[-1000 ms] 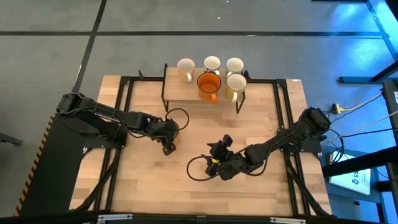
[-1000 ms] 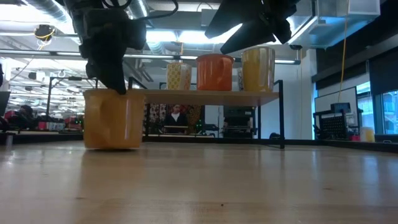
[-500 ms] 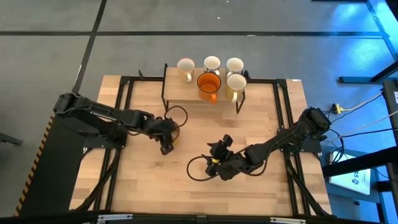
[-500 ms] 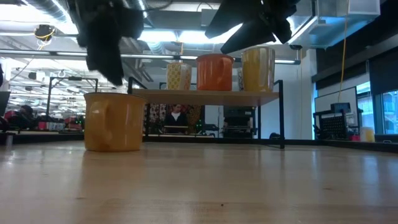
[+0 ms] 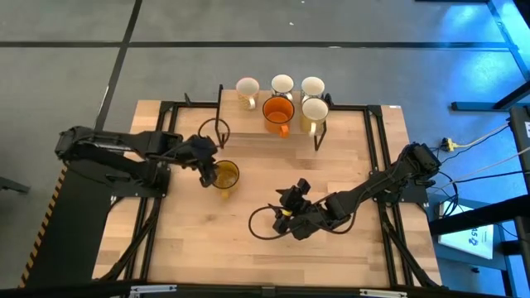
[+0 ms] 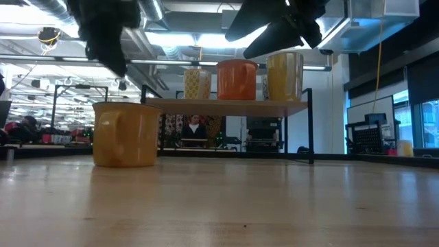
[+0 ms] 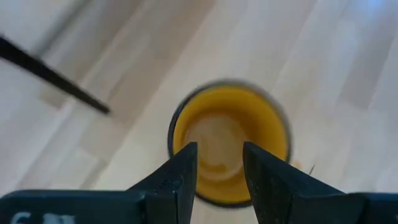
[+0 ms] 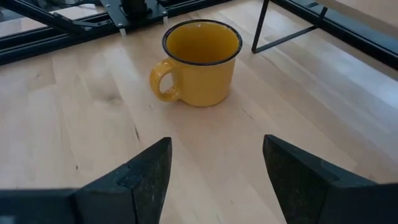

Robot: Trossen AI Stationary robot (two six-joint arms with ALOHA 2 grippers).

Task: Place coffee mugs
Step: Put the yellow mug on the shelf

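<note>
- High view: left gripper (image 5: 204, 168) fingers apart, holding nothing, just beside the rim of the amber mug (image 5: 224, 175) on its left-arm side. Mug stands upright on the bench (image 5: 207, 240), in front of the wooden rack (image 5: 248, 124), off its left front corner.
- High view: five mugs on the rack — three white at the back, the orange mug (image 5: 278, 112) and one more white (image 5: 315, 108) in front. Bare rack top in front of the leftmost white mug (image 5: 247, 89); likely spot for the amber one.
- High view: right gripper (image 5: 287, 217) waits mid-bench, well apart from the amber mug; left arm is nearer.
- Low view: amber mug sits flat on the bench, handle toward the camera side, slightly left. Left fingers (image 6: 110, 51) hang above its rim, not touching. Rack top is higher than the mug rim, so a lift is needed before moving it over.
- Left wrist view: fingers (image 7: 180, 177) look down on the mug mouth, near rim between them, nothing gripped.
- Right wrist view: fingers (image 8: 137, 177) wide open, empty; mug ahead, rack leg (image 8: 264, 25) just behind it — keep clear.
</note>
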